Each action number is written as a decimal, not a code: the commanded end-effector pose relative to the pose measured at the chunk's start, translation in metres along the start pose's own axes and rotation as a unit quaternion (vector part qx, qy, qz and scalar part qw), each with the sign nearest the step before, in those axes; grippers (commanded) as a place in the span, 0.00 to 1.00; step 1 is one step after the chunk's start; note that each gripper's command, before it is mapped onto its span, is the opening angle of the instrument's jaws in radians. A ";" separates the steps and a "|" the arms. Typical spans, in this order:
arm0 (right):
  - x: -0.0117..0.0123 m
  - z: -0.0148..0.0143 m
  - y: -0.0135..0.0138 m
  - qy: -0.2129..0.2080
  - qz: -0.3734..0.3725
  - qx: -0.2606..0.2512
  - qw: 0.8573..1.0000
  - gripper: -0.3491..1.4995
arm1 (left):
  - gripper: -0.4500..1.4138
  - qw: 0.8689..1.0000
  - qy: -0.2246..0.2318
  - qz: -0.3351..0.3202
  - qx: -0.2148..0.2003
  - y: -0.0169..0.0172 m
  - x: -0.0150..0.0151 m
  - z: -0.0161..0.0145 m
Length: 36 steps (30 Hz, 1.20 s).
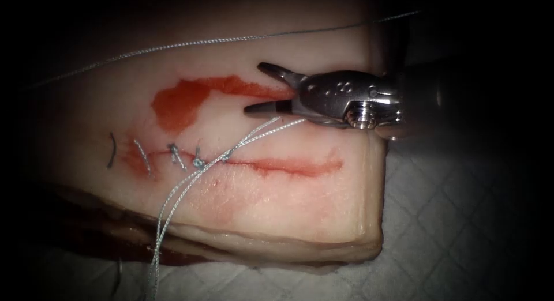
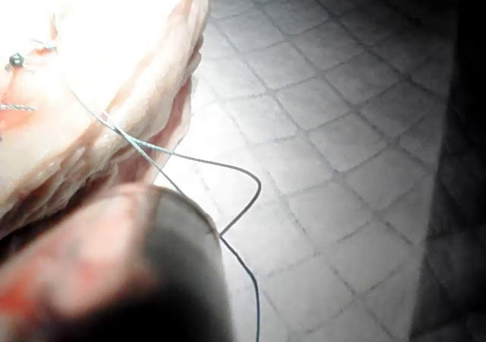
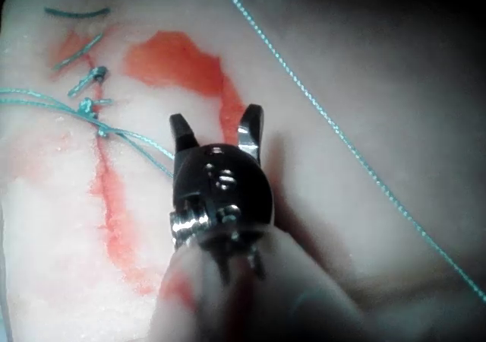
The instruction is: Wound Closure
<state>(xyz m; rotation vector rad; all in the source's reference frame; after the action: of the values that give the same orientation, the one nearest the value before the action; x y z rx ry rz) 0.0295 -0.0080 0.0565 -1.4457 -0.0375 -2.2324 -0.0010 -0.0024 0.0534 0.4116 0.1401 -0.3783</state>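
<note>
The tissue (image 1: 277, 203) has a cut (image 1: 288, 165) running left to right, closed along its left part by several knotted stitches (image 1: 173, 154). Two thread strands (image 1: 173, 203) leave the last stitch, run down over the tissue's near edge, and also rise toward the right tool. My right tool (image 1: 254, 87) hovers over the far side of the cut by the red fluid patch (image 1: 179, 102), open and holding nothing (image 3: 216, 115). The left tool's blurred shaft (image 2: 114, 273) lies beside the tissue's edge, with thread (image 2: 197, 162) curving past it.
A long thread (image 1: 202, 42) stretches across the tissue's far side and passes to the right of the open tool (image 3: 342, 137). A short dark mark (image 1: 112, 151) lies left of the stitches. Quilted white cloth (image 1: 461, 220) covers the bench around the tissue.
</note>
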 end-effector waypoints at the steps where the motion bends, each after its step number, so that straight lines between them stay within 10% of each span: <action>1: -0.0012 0.0004 0.0008 -0.007 0.006 -0.002 1.000 0.95 | 0.00 1.000 -0.026 -0.005 -0.002 0.0007 -0.0017 -0.0009; 10: -0.0057 -0.0025 0.0006 -0.076 0.030 0.008 0.997 0.96 | 0.00 0.958 -0.244 -0.111 -0.104 0.0067 -0.0136 -0.0088; 16: -0.0062 -0.0033 -0.0009 -0.102 0.037 0.024 0.994 0.93 | 0.00 0.872 -0.399 -0.172 -0.223 0.0134 -0.0186 -0.0174; 24: -0.0050 -0.0019 -0.0001 -0.104 0.031 0.028 0.994 0.84 | 0.00 0.847 -0.448 -0.189 -0.215 0.0177 -0.0258 -0.0209; 36: -0.0051 -0.0037 -0.0007 -0.125 0.034 0.028 0.991 0.83 | 0.00 0.824 -0.502 -0.168 -0.200 0.0173 -0.0324 -0.0144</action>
<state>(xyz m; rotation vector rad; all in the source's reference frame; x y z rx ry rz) 0.0270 -0.0067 0.0501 -1.6618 -0.1280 -1.9682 -0.0248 0.0278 0.0533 -0.2585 -0.7536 -0.8445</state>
